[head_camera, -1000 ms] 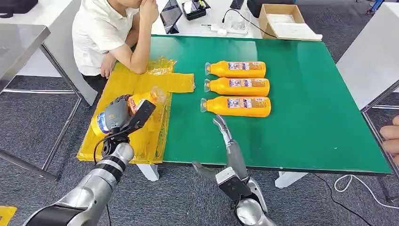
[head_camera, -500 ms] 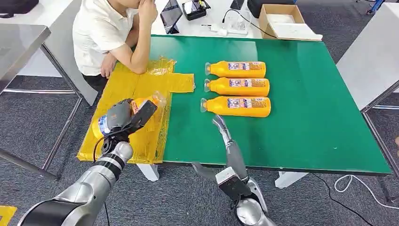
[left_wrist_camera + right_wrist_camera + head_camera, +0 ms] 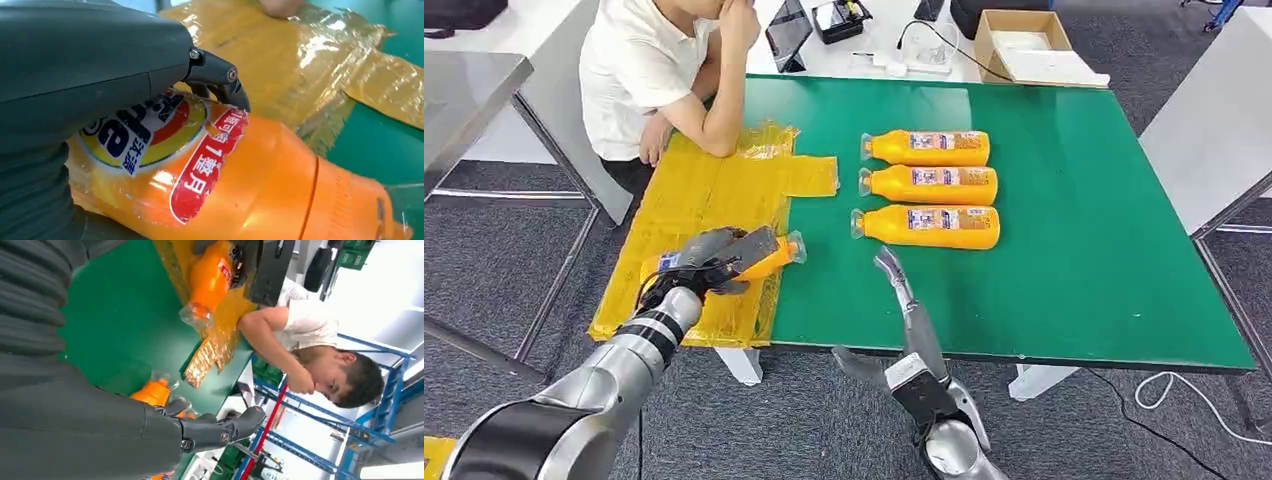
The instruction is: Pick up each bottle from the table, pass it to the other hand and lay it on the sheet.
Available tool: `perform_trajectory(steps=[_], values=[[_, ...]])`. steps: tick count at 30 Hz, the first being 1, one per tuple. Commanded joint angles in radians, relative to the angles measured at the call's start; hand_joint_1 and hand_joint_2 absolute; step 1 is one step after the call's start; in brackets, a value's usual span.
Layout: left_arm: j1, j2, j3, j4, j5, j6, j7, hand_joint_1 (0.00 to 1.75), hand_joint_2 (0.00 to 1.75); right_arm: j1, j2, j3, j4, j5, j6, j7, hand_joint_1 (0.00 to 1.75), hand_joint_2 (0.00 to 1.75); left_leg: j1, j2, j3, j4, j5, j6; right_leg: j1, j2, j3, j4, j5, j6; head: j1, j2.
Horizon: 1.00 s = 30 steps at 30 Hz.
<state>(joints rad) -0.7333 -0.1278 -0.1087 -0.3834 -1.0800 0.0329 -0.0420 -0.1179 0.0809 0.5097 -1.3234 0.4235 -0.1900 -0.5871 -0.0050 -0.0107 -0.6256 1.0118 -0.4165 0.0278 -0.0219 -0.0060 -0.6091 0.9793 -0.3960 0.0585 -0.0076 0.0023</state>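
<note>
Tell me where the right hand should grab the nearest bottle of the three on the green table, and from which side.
Grip the nearest bottle across its broad orange body, at or just beyond the label, coming down from above. It lies on its side, cap toward the yellow sheet, and another bottle lies close behind it. The right hand is open just in front.

Left hand (image 3: 714,258) curled, gripping – right hand (image 3: 902,290) open, fingers extended

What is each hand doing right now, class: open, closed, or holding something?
Left hand: holds an orange bottle low over the yellow sheet.
Right hand: open, holding nothing, fingers toward the nearest table bottle.
</note>
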Motion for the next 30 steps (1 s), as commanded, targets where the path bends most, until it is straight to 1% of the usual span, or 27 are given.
perform_trajectory(steps=[1, 2, 3, 5, 6, 7, 9, 10, 11, 12, 13, 14, 15, 16, 17, 20, 21, 23, 26, 27, 28, 30], values=[[0.024, -0.015, -0.045, 0.098, -0.002, -0.048, 0.005, 0.44, 1.75, -0.037, -0.003, -0.017, 0.109, -0.003, 0.005, -0.004, 0.0, 1.75, 0.001, 0.002, 0.008, -0.002, -0.002, -0.002, 0.001, 0.002, 0.008, -0.002, -0.001, -0.002, 0.0, 0.0], [0.025, -0.015, -0.045, 0.098, -0.002, -0.049, 0.005, 0.42, 1.75, -0.035, -0.004, -0.017, 0.11, -0.003, 0.005, -0.004, 0.0, 1.75, 0.0, 0.002, 0.007, -0.002, -0.001, -0.001, 0.0, 0.002, 0.007, -0.002, 0.0, -0.002, 0.0, 0.0], [0.027, -0.016, -0.047, 0.093, 0.009, -0.061, -0.005, 0.19, 1.75, -0.04, -0.002, -0.017, 0.126, -0.005, 0.004, -0.008, 0.0, 1.75, 0.0, 0.002, 0.006, -0.002, -0.001, -0.001, 0.0, 0.001, 0.006, -0.002, 0.0, -0.001, 0.0, 0.0], [0.03, -0.017, -0.023, 0.082, 0.056, -0.078, -0.046, 0.0, 1.75, -0.044, -0.004, -0.015, 0.135, -0.004, 0.0, -0.013, 0.0, 1.75, 0.0, 0.002, 0.008, -0.002, -0.001, -0.001, 0.001, 0.002, 0.008, -0.002, -0.001, -0.002, 0.0, 0.0], [0.031, -0.016, -0.018, 0.077, 0.075, -0.089, -0.07, 0.0, 1.75, -0.047, -0.005, -0.014, 0.141, -0.004, -0.003, -0.017, 0.0, 1.75, 0.0, 0.002, 0.007, -0.002, -0.001, -0.001, 0.0, 0.002, 0.006, -0.002, 0.0, -0.002, 0.0, 0.0], [0.032, -0.015, -0.012, 0.071, 0.1, -0.107, -0.109, 0.0, 1.75, -0.049, -0.006, -0.013, 0.147, -0.007, -0.004, -0.023, 0.0, 1.75, 0.001, 0.004, 0.009, -0.002, -0.002, -0.002, 0.001, 0.003, 0.009, -0.002, -0.001, -0.003, 0.0, 0.0], [0.033, -0.011, -0.002, 0.063, 0.134, -0.12, -0.143, 0.0, 1.75, -0.052, -0.006, -0.012, 0.154, -0.012, -0.007, -0.029, 0.0, 1.75, 0.0, 0.002, 0.007, -0.002, -0.001, -0.001, 0.0, 0.002, 0.007, -0.002, 0.0, -0.001, 0.0, 0.0], [0.035, -0.01, -0.002, 0.056, 0.156, -0.125, -0.162, 0.0, 1.75, -0.053, -0.007, -0.01, 0.157, -0.013, -0.01, -0.034, 0.0, 1.75, 0.001, 0.002, 0.01, -0.002, -0.002, -0.002, 0.001, 0.002, 0.01, -0.002, -0.001, -0.003, 0.0, 0.0], [0.035, -0.01, -0.002, 0.056, 0.156, -0.125, -0.162, 0.0, 1.75, -0.053, -0.007, -0.01, 0.157, -0.013, -0.01, -0.034, 0.0, 1.75, 0.001, 0.003, 0.012, -0.002, -0.002, -0.003, 0.002, 0.002, 0.012, -0.003, -0.001, -0.004, 0.0, 0.0], [0.035, -0.01, -0.002, 0.056, 0.156, -0.125, -0.162, 0.0, 1.75, -0.053, -0.007, -0.01, 0.157, -0.013, -0.01, -0.034, 0.0, 1.75, 0.0, 0.0, 0.008, -0.001, 0.0, -0.001, 0.0, 0.0, 0.008, -0.001, 0.0, -0.001, 0.0, 0.0], [0.036, -0.01, 0.004, 0.053, 0.173, -0.132, -0.178, 0.0, 1.75, -0.053, -0.007, -0.008, 0.159, -0.014, -0.01, -0.035, 0.0, 1.75, 0.001, 0.001, 0.01, -0.001, -0.001, -0.002, 0.001, 0.001, 0.01, -0.002, -0.001, -0.003, 0.0, 0.0], [0.038, -0.011, 0.012, 0.049, 0.194, -0.139, -0.197, 0.0, 1.75, -0.054, -0.007, -0.008, 0.16, -0.016, -0.01, -0.037, 0.0, 1.75, 0.0, 0.001, 0.009, -0.001, -0.001, -0.001, 0.001, 0.002, 0.008, -0.001, 0.0, -0.002, 0.0, 0.0], [0.041, -0.011, 0.017, 0.045, 0.217, -0.151, -0.216, 0.0, 0.0, -0.055, -0.008, -0.006, 0.163, -0.016, -0.011, -0.039, 0.0, 1.75, 0.0, 0.0, 0.008, -0.001, -0.001, -0.001, 0.001, 0.001, 0.008, -0.001, 0.0, -0.002, 0.0, 0.0], [0.046, -0.007, 0.007, 0.035, 0.228, -0.159, -0.245, 0.0, 0.0, -0.054, -0.006, -0.01, 0.167, -0.028, -0.009, -0.043, 0.0, 1.75, 0.002, 0.003, 0.011, -0.001, -0.002, -0.002, 0.002, 0.003, 0.011, -0.002, -0.001, -0.004, 0.0, 0.0], [0.051, -0.004, -0.007, 0.025, 0.23, -0.147, -0.259, 0.0, 1.75, -0.055, -0.007, -0.009, 0.169, -0.031, -0.005, -0.045, 0.0, 1.75, 0.001, 0.001, 0.009, -0.002, -0.001, -0.001, 0.001, 0.001, 0.009, -0.002, 0.0, -0.002, 0.0, 0.0], [0.055, 0.0, -0.026, 0.011, 0.271, -0.149, -0.282, 0.0, 1.75, -0.055, -0.012, -0.006, 0.166, -0.032, -0.001, -0.046, 0.0, 1.75, 0.0, 0.001, 0.009, -0.002, -0.001, -0.001, 0.001, 0.001, 0.009, -0.002, 0.0, -0.002, 0.0, 0.0], [0.057, 0.001, -0.021, 0.004, 0.298, -0.169, -0.306, 0.0, 1.75, -0.055, -0.014, -0.005, 0.166, -0.032, 0.0, -0.046, 0.0, 1.75, 0.0, 0.0, 0.007, -0.001, 0.0, 0.0, 0.0, 0.001, 0.008, -0.001, 0.0, -0.001, 0.0, 0.0], [0.065, 0.002, -0.002, -0.017, 0.363, -0.222, -0.372, 0.0, 1.75, -0.056, -0.016, -0.004, 0.168, -0.032, 0.0, -0.049, 0.0, 1.75, 0.001, 0.001, 0.009, -0.001, -0.001, -0.001, 0.001, 0.001, 0.009, -0.001, -0.001, -0.002, 0.0, 0.0], [0.069, 0.007, -0.009, -0.027, 0.37, -0.228, -0.373, 0.0, 1.75, -0.057, -0.017, -0.004, 0.171, -0.033, -0.001, -0.051, 0.0, 1.75, 0.002, 0.002, 0.011, -0.001, -0.002, -0.002, 0.002, 0.002, 0.011, -0.002, -0.001, -0.003, 0.0, 0.0], [0.069, 0.007, -0.009, -0.027, 0.37, -0.228, -0.373, 0.0, 1.75, -0.057, -0.017, -0.004, 0.171, -0.033, -0.001, -0.051, 0.0, 1.75, 0.001, 0.0, 0.007, -0.001, -0.001, -0.001, 0.001, 0.0, 0.008, -0.001, 0.0, -0.002, 0.0, 0.0], [0.069, 0.007, -0.009, -0.027, 0.37, -0.228, -0.373, 0.0, 1.75, -0.057, -0.017, -0.004, 0.171, -0.033, -0.001, -0.051, 0.0, 1.75, 0.001, 0.001, 0.009, -0.001, -0.002, -0.001, 0.002, 0.002, 0.009, -0.001, -0.001, -0.003, 0.0, 0.0], [0.069, 0.007, -0.009, -0.027, 0.37, -0.228, -0.373, 0.0, 1.75, -0.057, -0.017, -0.004, 0.171, -0.033, -0.001, -0.051, 0.0, 1.75, 0.001, 0.001, 0.007, -0.001, -0.001, -0.001, 0.001, 0.001, 0.007, -0.001, 0.0, -0.001, 0.0, 0.0]])
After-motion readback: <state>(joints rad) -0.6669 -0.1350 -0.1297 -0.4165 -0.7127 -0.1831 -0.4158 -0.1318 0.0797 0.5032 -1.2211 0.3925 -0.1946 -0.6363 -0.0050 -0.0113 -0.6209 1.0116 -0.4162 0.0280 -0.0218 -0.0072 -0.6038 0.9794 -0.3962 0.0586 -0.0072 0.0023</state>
